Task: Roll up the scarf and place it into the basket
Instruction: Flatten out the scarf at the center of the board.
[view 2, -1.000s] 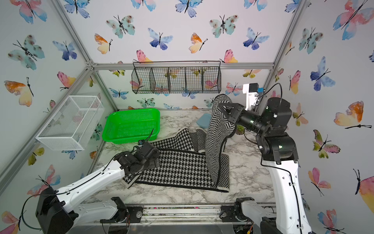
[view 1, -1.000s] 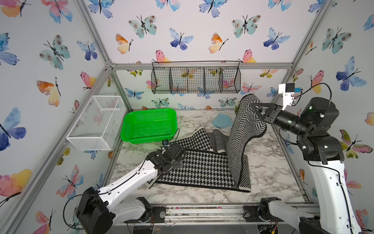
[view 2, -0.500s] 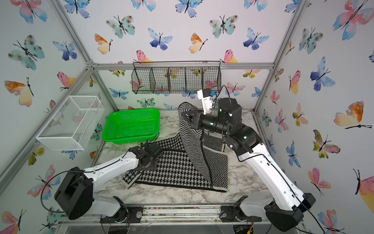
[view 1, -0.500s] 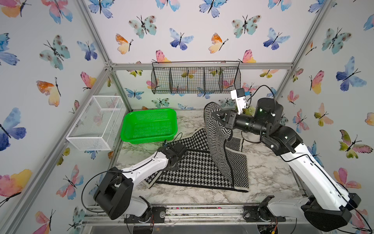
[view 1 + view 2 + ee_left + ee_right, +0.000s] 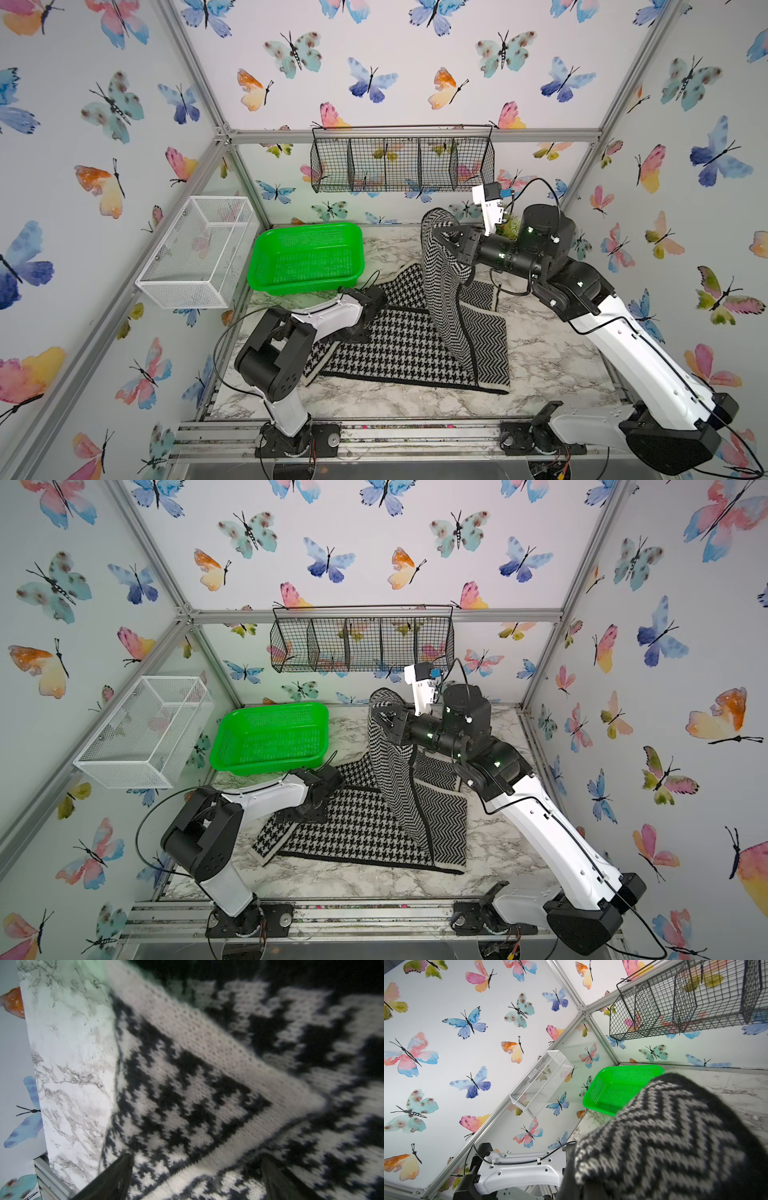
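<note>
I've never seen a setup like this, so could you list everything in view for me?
scarf: one, black and white, partly flat on the table, one part lifted
basket: one, bright green, empty, back left of the table
mesh box: one, white, on the left wall
wire rack: one, black, on the back wall
table: one, marble pattern, under the scarf and basket
walls: butterfly print, all around
left fingers: one pair, black, open over the flat scarf
right fingers: one pair, black, shut on the lifted scarf

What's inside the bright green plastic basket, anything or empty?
Empty. Both top views show only the bare mesh floor of the bright green perforated plastic basket; the black-and-white knitted scarf lies outside it.
</note>
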Robot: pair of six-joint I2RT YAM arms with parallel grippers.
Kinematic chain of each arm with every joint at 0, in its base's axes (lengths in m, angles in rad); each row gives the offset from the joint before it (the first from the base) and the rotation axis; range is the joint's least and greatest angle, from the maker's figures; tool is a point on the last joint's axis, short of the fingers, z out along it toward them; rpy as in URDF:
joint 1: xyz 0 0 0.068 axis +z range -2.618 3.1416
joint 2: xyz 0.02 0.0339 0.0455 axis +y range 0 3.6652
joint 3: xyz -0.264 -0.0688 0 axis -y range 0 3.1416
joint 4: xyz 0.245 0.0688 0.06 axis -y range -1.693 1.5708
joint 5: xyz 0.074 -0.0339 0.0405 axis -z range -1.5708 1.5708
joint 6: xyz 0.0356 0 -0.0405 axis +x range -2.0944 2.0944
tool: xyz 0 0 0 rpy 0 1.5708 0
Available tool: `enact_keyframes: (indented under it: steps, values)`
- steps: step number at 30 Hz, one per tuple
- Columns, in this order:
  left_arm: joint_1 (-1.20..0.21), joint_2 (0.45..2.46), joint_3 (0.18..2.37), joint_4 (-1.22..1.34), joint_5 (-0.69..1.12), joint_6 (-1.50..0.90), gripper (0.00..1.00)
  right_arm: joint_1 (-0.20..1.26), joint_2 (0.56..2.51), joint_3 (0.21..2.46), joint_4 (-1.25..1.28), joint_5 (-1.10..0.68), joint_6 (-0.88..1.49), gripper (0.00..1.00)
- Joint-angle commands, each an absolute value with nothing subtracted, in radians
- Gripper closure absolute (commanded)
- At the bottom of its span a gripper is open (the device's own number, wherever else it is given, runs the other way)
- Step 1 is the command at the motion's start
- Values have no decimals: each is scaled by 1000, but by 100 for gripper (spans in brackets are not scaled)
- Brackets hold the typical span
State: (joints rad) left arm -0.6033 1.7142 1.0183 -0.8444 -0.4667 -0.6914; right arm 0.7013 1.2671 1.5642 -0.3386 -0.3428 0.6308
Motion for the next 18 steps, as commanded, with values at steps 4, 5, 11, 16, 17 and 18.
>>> enact_keyframes:
  steps: [4,5,11,16,17,18]
  values:
    - [-580,1729,1037,-847,-470,-687,3,708,1241,1557,-293,-328,609,98]
    - [-574,1729,1043,-851,-475,-687,3,707,1242,1554,-291,-328,611,99]
    - [-529,1708,1054,-859,-489,-675,3,708,1243,1548,-287,-320,608,99]
    - [-490,1719,1051,-867,-516,-656,1,708,1241,1550,-288,-318,605,99]
    - [-484,1720,1051,-872,-527,-656,1,707,1241,1550,-288,-315,604,99]
    - [-476,1718,1051,-874,-533,-656,1,708,1241,1551,-289,-314,604,99]
